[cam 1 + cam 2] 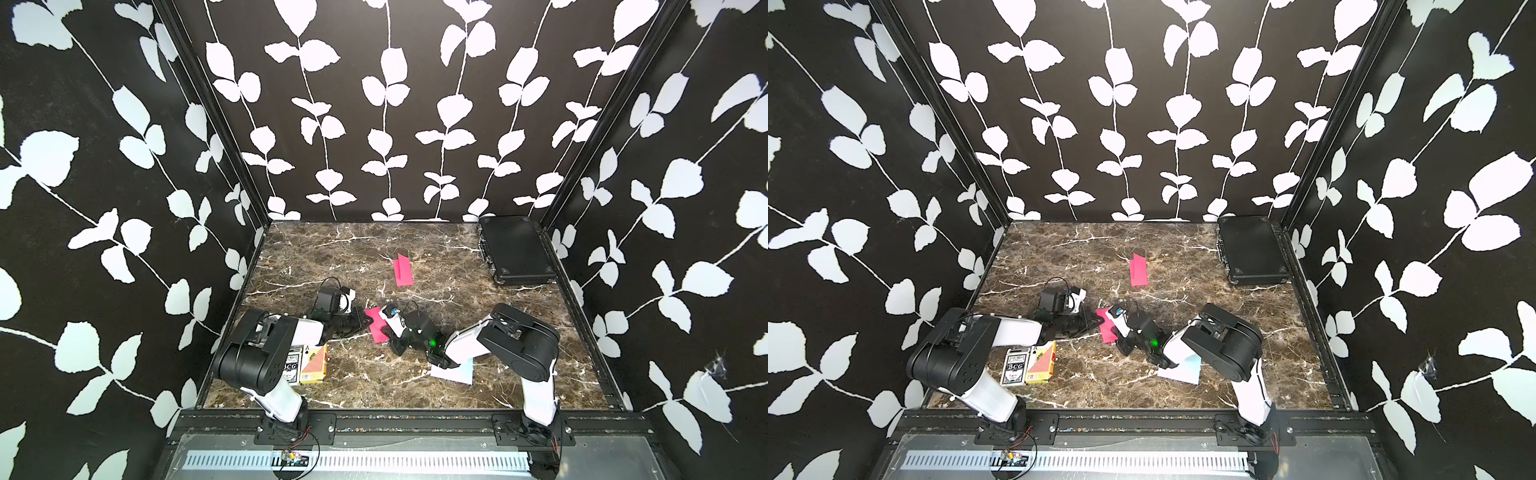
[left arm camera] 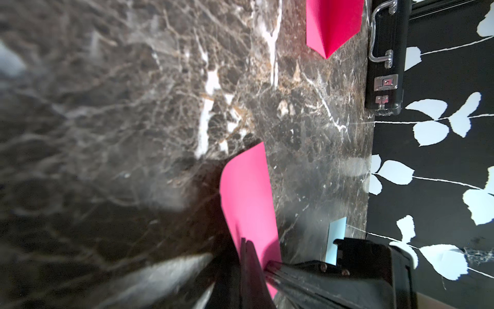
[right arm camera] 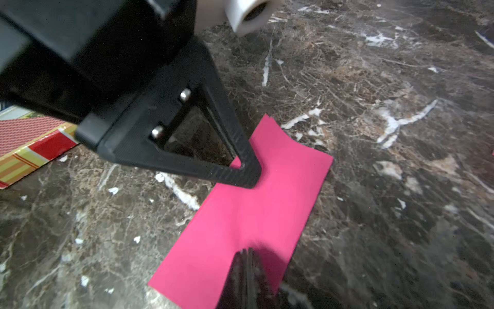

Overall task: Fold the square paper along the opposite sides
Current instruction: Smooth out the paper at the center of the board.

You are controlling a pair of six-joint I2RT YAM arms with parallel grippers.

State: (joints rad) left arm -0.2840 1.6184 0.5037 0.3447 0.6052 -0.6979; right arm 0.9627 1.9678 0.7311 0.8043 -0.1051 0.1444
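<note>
Pink paper (image 3: 256, 214), mid-frame on your table (image 3: 387, 200), lies pressed beneath your closed left claw (image 3: 250, 178) and closed right claw (image 3: 246, 258).

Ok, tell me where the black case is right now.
In a top view the black case lies flat in the far right corner of the table, against the back wall, beyond and right of the farther folded pink paper.

Matt pink paper (image 3: 254, 214), glossy marbled tabletop (image 3: 374, 160), shiny metal case latches (image 2: 386, 83)
</note>
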